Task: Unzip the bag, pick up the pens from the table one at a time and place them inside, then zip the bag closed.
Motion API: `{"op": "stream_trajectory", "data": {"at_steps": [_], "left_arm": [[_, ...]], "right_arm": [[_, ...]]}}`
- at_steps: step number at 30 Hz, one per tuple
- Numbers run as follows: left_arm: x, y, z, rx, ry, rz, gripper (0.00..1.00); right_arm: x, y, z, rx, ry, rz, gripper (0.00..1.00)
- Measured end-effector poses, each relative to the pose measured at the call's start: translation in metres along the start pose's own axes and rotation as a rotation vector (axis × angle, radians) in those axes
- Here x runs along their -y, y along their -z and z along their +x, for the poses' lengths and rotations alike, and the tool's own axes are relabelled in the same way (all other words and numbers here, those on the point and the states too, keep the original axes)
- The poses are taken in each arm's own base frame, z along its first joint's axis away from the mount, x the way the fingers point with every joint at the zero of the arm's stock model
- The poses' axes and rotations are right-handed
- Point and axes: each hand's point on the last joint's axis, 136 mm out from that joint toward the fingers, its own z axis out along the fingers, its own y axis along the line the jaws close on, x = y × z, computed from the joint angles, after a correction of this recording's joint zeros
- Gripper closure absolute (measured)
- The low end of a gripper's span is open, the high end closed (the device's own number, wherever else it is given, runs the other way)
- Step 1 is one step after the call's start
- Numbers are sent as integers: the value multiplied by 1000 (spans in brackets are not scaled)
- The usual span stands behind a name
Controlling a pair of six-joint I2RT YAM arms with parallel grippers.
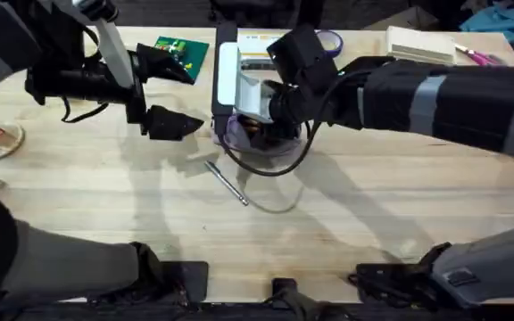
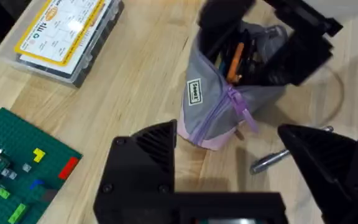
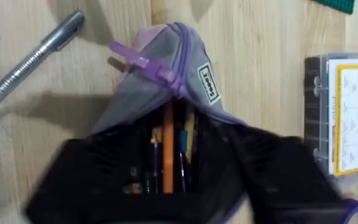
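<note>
The right gripper point(image 1: 255, 125) sat at the unzipped bag point(image 2: 219, 106), its fingers' state unclear. The left gripper point(image 2: 229, 162) hovered with fingers apart; the silver pen point(image 1: 227, 183) lay on the tabletop point(image 1: 364, 205)

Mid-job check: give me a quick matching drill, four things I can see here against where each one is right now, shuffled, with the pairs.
Things:
1. orange pen
2. silver pen
3. green brick plate
4. clear box

Places:
A. lying on the table in front of the bag
B. inside the open bag
C. behind the bag, yellow label up
D. at the table's far edge, small bricks on it

Pairs: 1-B, 2-A, 3-D, 4-C
</note>
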Motion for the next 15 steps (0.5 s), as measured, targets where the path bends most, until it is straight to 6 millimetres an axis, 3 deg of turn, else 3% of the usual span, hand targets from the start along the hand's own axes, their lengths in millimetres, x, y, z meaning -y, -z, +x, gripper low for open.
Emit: {"op": "stream_trajectory", "data": {"at_steps": [3, 4, 15], "left_arm": [[0, 0, 0, 0, 0, 0, 8], [0, 0, 0, 0, 0, 0, 8], [-1, 0, 0, 0, -3, -2, 8]], "right_arm": [[1, 0, 1, -4, 0, 3, 73], [1, 0, 1, -4, 3, 6, 24], [4, 1, 2, -15, 1, 19, 5]]}}
